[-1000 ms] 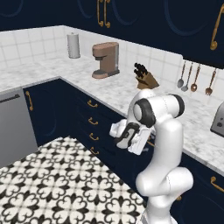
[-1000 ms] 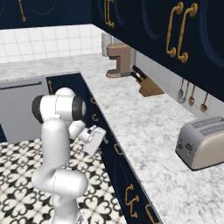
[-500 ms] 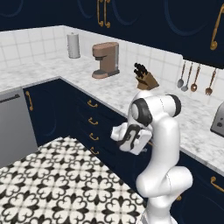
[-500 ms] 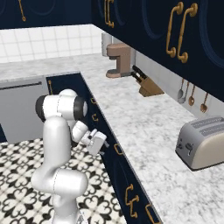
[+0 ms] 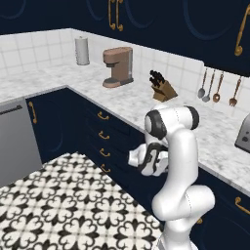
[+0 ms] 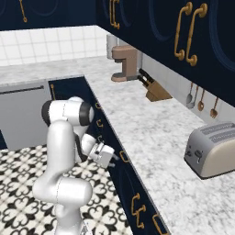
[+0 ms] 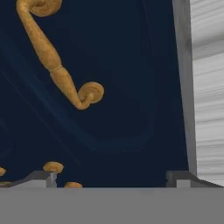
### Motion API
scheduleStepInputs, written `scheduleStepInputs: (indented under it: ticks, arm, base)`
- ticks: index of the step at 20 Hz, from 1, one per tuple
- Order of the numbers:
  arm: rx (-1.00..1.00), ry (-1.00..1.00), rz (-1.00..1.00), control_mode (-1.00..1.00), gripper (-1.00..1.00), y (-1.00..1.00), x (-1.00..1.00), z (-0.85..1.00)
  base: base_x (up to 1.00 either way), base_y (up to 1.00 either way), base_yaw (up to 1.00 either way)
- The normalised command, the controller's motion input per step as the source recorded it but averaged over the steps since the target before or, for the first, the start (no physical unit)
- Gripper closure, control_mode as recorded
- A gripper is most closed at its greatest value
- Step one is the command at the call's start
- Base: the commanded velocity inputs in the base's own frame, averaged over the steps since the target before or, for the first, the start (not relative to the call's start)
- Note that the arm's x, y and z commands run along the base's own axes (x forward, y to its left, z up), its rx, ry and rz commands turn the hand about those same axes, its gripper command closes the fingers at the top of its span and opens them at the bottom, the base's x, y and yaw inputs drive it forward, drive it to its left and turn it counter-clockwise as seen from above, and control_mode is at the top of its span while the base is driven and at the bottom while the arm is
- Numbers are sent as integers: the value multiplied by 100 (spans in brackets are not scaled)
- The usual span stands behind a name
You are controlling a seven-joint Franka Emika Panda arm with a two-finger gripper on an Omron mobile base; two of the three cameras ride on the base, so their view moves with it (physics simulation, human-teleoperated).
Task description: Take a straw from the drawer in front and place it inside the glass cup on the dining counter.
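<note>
Setting: navy kitchen, marble counter (image 6: 151,133) with toaster (image 6: 212,149).
Drawer: front (image 7: 109,100) shut; brass handle (image 7: 59,65) at 10 o'clock in hand view.
Tool: (image 6: 108,157) moved closer to front over last second; jaws apart, empty.
Meaning: handle grasp next, likely.

Even, bright rendered light, no single visible source. Marble surface (image 6: 156,133) pale, almost washed out; navy drawer front (image 7: 109,87) dark with faint soft sheen streaks ahead of fingers (image 7: 177,178). Brass handle (image 7: 57,65) evenly lit, mild highlight along its curve. Shadows weak, soft under white arm (image 5: 176,161). Base views sharp, slightly coarse textures. Hand view soft, blocky from closeness. No edge distortion, no glare.
</note>
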Motion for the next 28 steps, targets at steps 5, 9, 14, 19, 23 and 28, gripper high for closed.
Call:
scheduleStepInputs:
  ticks: [5,9,14,19,23,28]
  arm:
    - [-3,-5,7,-100,-100,-17,6,1]
    - [-7,0,8,-100,-100,-1,29,0]
    - [-6,0,6,-100,-100,0,47,0]
    - [-9,1,3,-100,-100,0,57,-37]
    - [-15,8,1,-100,-100,1,53,-78]
    - [-2,4,0,-100,-100,-2,27,-55]
  base:
    - [0,0,0]
    - [0,0,0]
    - [0,0,0]
    - [0,0,0]
    - [0,0,0]
    - [0,0,0]
